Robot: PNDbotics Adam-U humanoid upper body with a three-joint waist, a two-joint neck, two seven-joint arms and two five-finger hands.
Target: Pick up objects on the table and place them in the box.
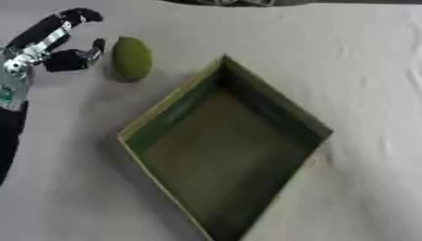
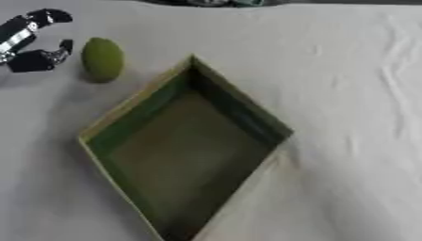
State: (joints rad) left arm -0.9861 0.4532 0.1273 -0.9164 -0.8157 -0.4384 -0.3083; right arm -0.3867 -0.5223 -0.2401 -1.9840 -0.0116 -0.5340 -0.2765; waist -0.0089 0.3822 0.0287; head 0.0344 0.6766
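Note:
A green oval object (image 1: 131, 59) lies on the white tablecloth at the upper left. Right beside it on the left is my left hand (image 1: 66, 59), black with silver joints. Its fingers arch above and its thumb reaches toward the object, with a small gap between them, so the hand is open and holds nothing. A green open box (image 1: 157, 124) sits in the middle, turned like a diamond, with nothing inside. Its upper corner lies just right of the green object. My right hand shows in neither view.
White cloth (image 2: 354, 94) with light wrinkles covers the table to the right of the box. Dark shapes (image 2: 214, 2) lie along the far edge at the top.

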